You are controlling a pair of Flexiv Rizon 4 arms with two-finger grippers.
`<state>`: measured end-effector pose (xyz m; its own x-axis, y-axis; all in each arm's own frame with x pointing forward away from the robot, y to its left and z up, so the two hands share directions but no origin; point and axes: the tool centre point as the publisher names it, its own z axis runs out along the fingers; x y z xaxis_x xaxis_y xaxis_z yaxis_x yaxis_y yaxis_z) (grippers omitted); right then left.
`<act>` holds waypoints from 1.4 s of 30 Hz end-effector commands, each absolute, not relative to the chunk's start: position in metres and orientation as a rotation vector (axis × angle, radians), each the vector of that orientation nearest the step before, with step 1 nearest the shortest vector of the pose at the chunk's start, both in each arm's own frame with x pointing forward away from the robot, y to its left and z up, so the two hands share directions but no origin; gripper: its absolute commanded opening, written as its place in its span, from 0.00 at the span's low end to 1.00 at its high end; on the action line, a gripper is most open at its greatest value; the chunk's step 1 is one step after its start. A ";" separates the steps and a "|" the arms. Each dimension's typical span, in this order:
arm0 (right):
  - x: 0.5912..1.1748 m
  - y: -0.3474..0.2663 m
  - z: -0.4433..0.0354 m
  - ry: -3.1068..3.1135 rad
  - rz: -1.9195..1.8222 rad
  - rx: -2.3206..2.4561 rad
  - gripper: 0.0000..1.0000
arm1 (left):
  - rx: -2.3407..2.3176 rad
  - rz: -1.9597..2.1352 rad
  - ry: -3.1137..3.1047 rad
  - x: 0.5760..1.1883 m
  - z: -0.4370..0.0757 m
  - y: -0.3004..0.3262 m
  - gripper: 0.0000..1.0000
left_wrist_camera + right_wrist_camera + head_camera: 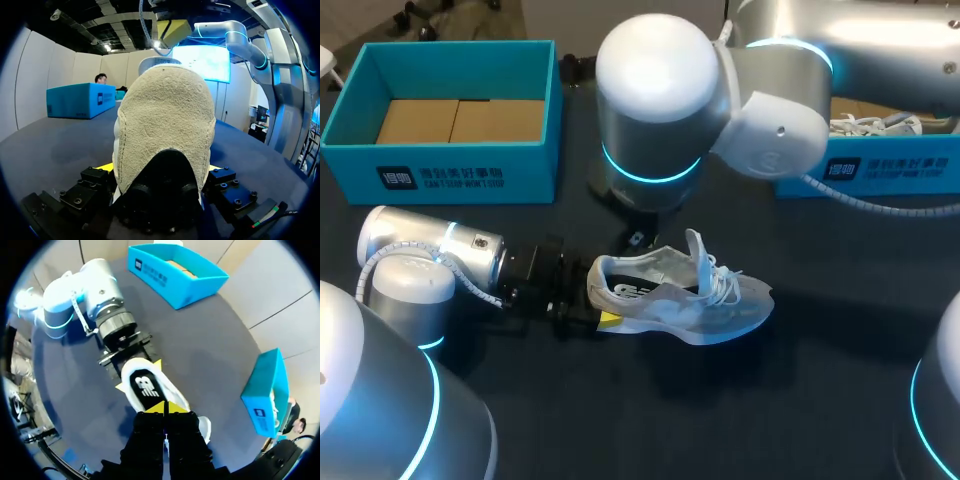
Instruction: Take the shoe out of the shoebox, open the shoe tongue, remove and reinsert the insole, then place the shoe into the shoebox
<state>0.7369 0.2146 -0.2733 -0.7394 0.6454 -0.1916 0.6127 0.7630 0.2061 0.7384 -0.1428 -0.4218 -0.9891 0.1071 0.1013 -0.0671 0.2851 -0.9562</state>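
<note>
A white mesh shoe [670,300] sits upright on the dark table, with its tongue [695,245] standing up. My left gripper [598,295] sits at the heel, and its yellow tips press the heel from both sides. In the left wrist view the heel [165,125] fills the space between the fingers. From above, the shoe [147,387] shows a black insole [144,384] inside. My right gripper [165,407] hangs over the shoe's opening with its tips pressed together and nothing seen between them. In the head view my own arm hides it.
A blue shoebox [440,170], empty with a cardboard bottom, stands at the back left. A second blue box [880,170] at the back right holds another shoe [870,125]. My right arm's big elbow joint [650,100] looms over the table's middle.
</note>
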 end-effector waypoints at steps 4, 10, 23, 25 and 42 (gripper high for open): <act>0.740 0.216 -0.288 2.747 0.235 1.017 0.00 | -0.036 1.796 -2.400 0.738 -0.423 -0.142 0.00; 0.740 0.216 -0.288 2.747 0.235 1.017 0.00 | -0.036 1.796 -2.400 0.738 -0.423 -0.142 0.00; 0.739 0.217 -0.295 2.788 0.190 0.950 0.00 | -0.036 1.796 -2.400 0.738 -0.423 -0.142 0.00; 0.738 0.213 -0.299 2.791 0.260 0.943 0.00 | -0.036 1.796 -2.400 0.738 -0.423 -0.142 0.00; 0.736 0.209 -0.300 2.838 0.209 0.896 0.00 | -0.036 1.796 -2.400 0.738 -0.423 -0.142 0.00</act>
